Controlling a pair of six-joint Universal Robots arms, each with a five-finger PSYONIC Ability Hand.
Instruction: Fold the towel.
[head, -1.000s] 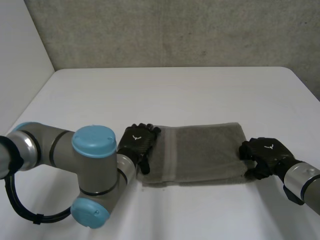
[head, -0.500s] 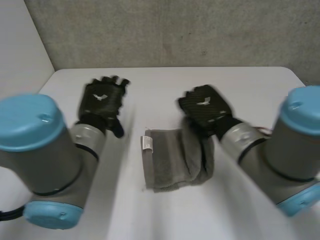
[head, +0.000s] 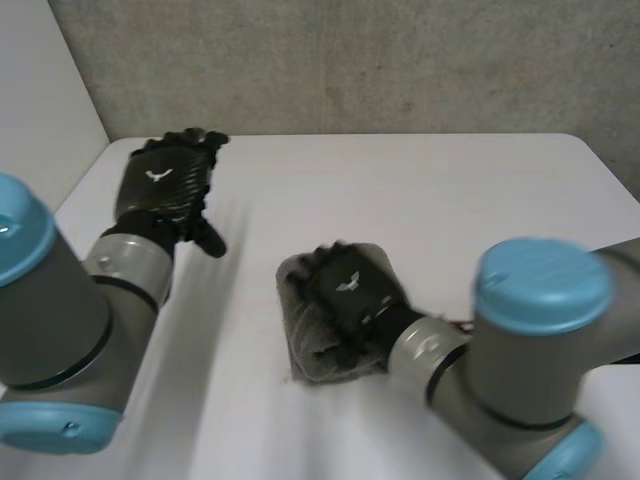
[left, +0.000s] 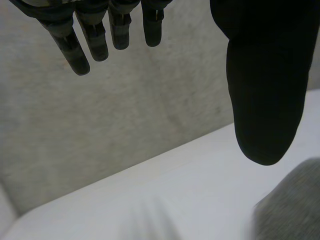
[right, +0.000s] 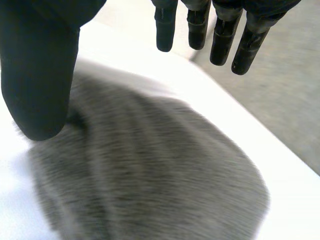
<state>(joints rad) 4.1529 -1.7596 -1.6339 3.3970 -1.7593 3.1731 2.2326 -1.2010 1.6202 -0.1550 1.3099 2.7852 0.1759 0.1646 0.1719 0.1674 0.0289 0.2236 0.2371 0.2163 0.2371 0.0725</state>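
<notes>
The grey towel (head: 306, 350) lies folded into a small thick bundle in the middle of the white table (head: 450, 190). My right hand (head: 348, 290) rests over the top of the bundle, fingers straight and spread. In the right wrist view the towel (right: 150, 175) lies under the palm of my right hand (right: 40, 75), with nothing pinched. My left hand (head: 162, 190) is raised over the table's far left, well clear of the towel and open. In the left wrist view its fingers (left: 80, 55) are straight, and a rounded edge of the towel (left: 295, 205) lies below the thumb.
A rough grey wall (head: 350, 60) stands behind the table's far edge. A pale wall (head: 40, 120) runs along the left side. Bare tabletop lies right of and beyond the bundle.
The long towel strip has been folded leftward into a compact bundle. My right hand carried its right end over and let go. My left hand lifted off the left end to the far left.
</notes>
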